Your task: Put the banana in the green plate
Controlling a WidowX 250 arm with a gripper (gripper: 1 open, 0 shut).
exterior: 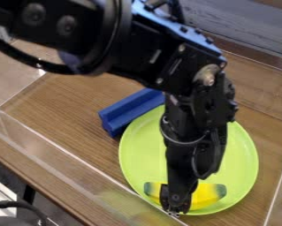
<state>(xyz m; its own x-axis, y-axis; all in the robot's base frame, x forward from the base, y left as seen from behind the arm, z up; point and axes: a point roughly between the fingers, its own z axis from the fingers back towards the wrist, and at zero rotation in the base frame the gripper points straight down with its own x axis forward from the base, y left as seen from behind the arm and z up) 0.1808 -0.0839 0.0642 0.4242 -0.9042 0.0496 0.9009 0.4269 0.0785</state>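
Green plate [236, 168] beneath end effector [179, 208], banana [204, 196] lying in it by the fingertips, jaws close together, blue block [129, 113] behind, beside the plate

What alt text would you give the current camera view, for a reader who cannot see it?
A yellow toy banana lies on a round green plate, partly hidden by the black robot gripper over it. A blue block sits beside the plate on a wooden surface.

We see a brown wooden tabletop [60, 115] bearing a round lime-green plastic plate [238, 168] and, just beside that plate, a blue rectangular block [129, 108].
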